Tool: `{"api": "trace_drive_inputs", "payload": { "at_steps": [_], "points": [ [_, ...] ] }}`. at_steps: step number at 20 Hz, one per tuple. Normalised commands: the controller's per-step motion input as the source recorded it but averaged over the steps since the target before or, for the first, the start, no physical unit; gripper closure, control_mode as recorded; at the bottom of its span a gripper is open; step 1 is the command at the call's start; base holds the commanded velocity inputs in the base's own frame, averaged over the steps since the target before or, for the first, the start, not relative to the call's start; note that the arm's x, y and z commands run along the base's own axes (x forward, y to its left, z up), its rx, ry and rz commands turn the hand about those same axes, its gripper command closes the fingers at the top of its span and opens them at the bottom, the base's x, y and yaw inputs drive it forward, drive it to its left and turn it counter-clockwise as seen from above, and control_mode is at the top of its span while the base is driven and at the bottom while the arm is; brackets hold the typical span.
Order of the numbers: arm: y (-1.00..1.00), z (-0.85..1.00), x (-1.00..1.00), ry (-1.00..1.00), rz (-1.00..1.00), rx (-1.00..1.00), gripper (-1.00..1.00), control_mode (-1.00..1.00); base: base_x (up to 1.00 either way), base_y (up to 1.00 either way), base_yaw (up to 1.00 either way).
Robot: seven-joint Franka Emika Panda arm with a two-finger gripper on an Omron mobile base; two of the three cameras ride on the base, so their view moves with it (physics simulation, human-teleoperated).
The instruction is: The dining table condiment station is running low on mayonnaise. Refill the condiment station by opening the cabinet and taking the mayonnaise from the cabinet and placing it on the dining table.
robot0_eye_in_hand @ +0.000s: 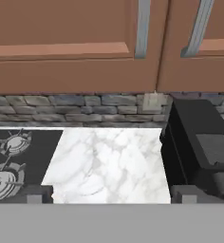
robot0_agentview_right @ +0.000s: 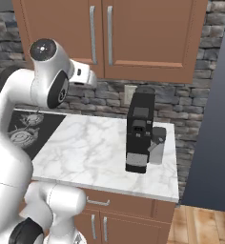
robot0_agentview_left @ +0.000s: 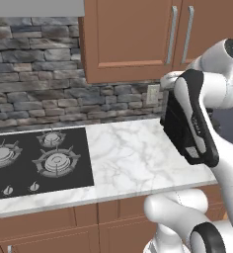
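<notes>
The brown wooden wall cabinet point(robot0_agentview_left: 131, 37) hangs above the counter with its doors shut; it also shows as the cabinet point(robot0_agentview_right: 62, 33) and the cabinet point(robot0_eye_in_hand: 66, 42). Two vertical silver bar handles point(robot0_eye_in_hand: 142, 28) sit side by side at the seam. My gripper point(robot0_eye_in_hand: 112, 197) is open, its fingertips point(robot0_eye_in_hand: 35, 194) wide apart with nothing between them. It hovers above the marble counter, a little below the cabinet's bottom edge and short of the doors. The mayonnaise is hidden. The dining table is out of view.
A black coffee machine point(robot0_agentview_right: 139, 133) stands on the white marble counter point(robot0_agentview_left: 133, 158) at the right, under the cabinet. A black gas stove point(robot0_agentview_left: 34, 160) lies to the left. A stone wall point(robot0_agentview_left: 34, 69) with an outlet point(robot0_agentview_left: 152, 94) backs the counter.
</notes>
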Motion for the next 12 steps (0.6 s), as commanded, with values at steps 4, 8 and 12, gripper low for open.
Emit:
{"api": "trace_drive_inputs", "payload": {
  "at_steps": [4, 8, 12],
  "points": [
    [-0.30, 0.82, 0.23, -0.23, 0.00, 0.02, -1.00, -1.00, 0.00, 0.00, 0.00],
    [0.00, 0.38, 0.65, -0.10, 0.00, 0.00, -1.00, -1.00, 0.00, 0.00, 0.00],
    [0.01, 0.09, 0.56, 0.00, -0.01, 0.00, -1.00, -1.00, 0.00, 0.00, 0.00]
  ]
}}
